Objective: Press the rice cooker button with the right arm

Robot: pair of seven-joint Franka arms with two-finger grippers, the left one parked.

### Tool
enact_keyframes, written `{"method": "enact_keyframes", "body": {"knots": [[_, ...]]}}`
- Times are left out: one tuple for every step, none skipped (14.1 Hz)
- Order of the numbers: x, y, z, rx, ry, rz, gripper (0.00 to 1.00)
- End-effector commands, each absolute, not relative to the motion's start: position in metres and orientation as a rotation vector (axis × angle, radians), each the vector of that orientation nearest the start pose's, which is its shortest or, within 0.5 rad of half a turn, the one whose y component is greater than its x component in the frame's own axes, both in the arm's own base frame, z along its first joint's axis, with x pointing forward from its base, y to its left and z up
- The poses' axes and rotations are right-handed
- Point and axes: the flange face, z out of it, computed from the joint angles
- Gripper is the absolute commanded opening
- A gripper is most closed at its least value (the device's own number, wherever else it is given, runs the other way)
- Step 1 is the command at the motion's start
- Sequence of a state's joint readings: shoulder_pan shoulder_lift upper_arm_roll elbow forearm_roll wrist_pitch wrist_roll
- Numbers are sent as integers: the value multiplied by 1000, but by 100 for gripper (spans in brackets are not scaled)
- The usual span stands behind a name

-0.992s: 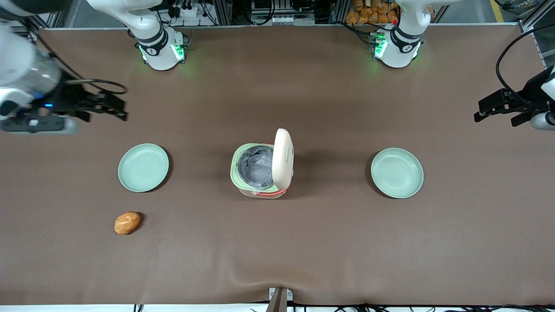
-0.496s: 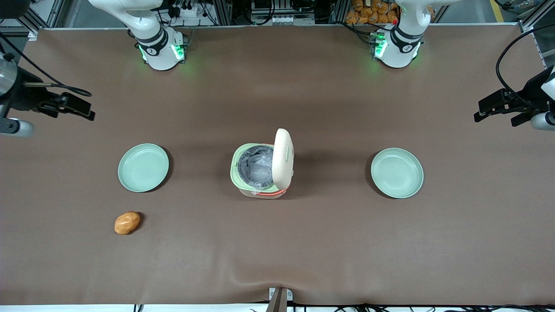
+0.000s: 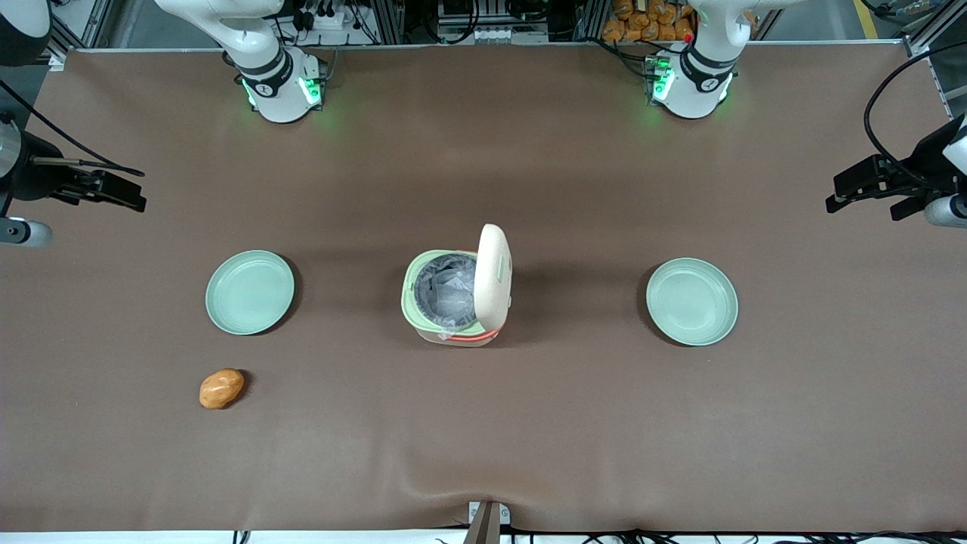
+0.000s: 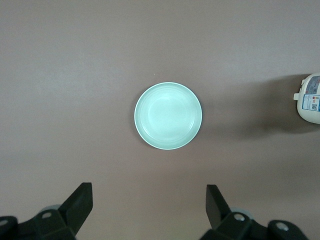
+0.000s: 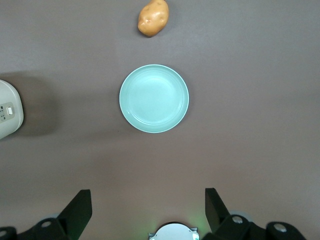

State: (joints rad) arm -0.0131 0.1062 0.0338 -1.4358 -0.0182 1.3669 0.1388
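Observation:
The cream rice cooker (image 3: 456, 296) stands mid-table with its domed lid (image 3: 494, 275) raised upright, showing the pale green rim and a grey inner pot. Its edge shows in the right wrist view (image 5: 9, 116), with a small pale rounded-rectangle button (image 5: 8, 111) on it. It also shows in the left wrist view (image 4: 310, 98). The right arm's black gripper (image 3: 127, 195) hangs at the working arm's end of the table, far from the cooker. Its fingers (image 5: 80, 206) are open and empty, with a green plate under the gripper (image 5: 147, 196).
A pale green plate (image 3: 250, 292) lies toward the working arm's end, also in the right wrist view (image 5: 154, 98). A potato (image 3: 221, 387) lies nearer the front camera than it. A second green plate (image 3: 692, 301) lies toward the parked arm's end.
The right gripper has drawn back from the middle toward the working arm's end of the table and sunk slightly. The cooker, plates and potato have not moved.

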Motion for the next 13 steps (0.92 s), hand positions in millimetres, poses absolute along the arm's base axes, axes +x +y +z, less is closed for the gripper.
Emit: {"method": "enact_keyframes", "body": {"knots": [[556, -7, 617, -3166, 210, 265, 100], [555, -14, 616, -3160, 229, 270, 100], [555, -20, 617, -3155, 245, 270, 100], [553, -22, 617, -3152, 249, 285, 100], [551, -20, 617, -3146, 246, 297, 100], [551, -20, 618, -3143, 233, 297, 100], [550, -19, 619, -3140, 203, 292, 100], [550, -21, 619, -3138, 202, 292, 100], [550, -21, 619, -3135, 201, 294, 100], [550, -19, 619, -3129, 197, 296, 100], [550, -18, 619, -3120, 195, 296, 100], [550, -18, 619, -3114, 193, 296, 100], [550, -18, 619, -3114, 193, 296, 100]]}}
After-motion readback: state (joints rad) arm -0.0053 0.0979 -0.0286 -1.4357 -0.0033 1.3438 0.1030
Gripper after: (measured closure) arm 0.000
